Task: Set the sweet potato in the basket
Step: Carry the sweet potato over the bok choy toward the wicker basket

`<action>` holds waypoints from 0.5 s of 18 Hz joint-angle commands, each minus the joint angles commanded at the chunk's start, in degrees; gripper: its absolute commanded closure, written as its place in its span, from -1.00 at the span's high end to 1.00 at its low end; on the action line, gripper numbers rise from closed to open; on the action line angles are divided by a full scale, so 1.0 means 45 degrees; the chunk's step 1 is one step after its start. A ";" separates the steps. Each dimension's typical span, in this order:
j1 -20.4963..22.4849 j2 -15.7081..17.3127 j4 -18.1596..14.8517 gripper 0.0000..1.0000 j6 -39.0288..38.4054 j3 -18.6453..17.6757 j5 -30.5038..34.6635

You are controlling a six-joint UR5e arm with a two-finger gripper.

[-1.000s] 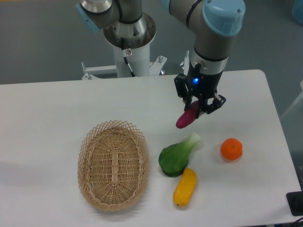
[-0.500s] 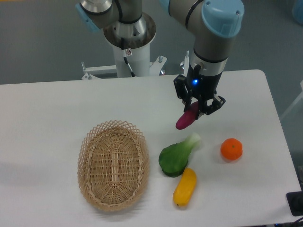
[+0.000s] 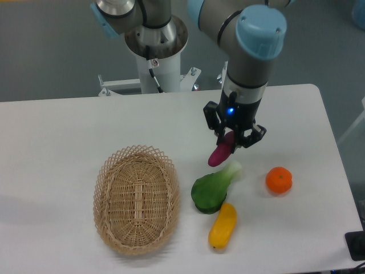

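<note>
My gripper [image 3: 232,138] is shut on the sweet potato [image 3: 220,153], a small magenta-purple tuber that hangs tilted from the jaws above the table. It is held right of the basket [image 3: 136,197], an oval light tan wicker basket lying empty at the lower left of the table. The sweet potato's lower tip is well above the table and, in the picture, left of the white stem of a green vegetable.
A green leafy vegetable [image 3: 213,188] lies below the gripper. A yellow-orange oblong vegetable [image 3: 223,226] lies in front of it. An orange fruit [image 3: 279,180] sits to the right. The robot's base column [image 3: 155,45] stands at the back.
The gripper with the sweet potato has moved a little left and toward the front, nearer the green vegetable. The other objects have not moved.
</note>
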 joint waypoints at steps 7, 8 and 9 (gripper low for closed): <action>-0.2147 -0.0606 0.3242 -0.22 -0.3361 -0.1540 0.0039; -0.2460 -0.0742 0.3690 -0.22 -0.3712 -0.1853 0.0039; -0.2734 -0.0956 0.4178 -0.22 -0.4122 -0.2069 0.0058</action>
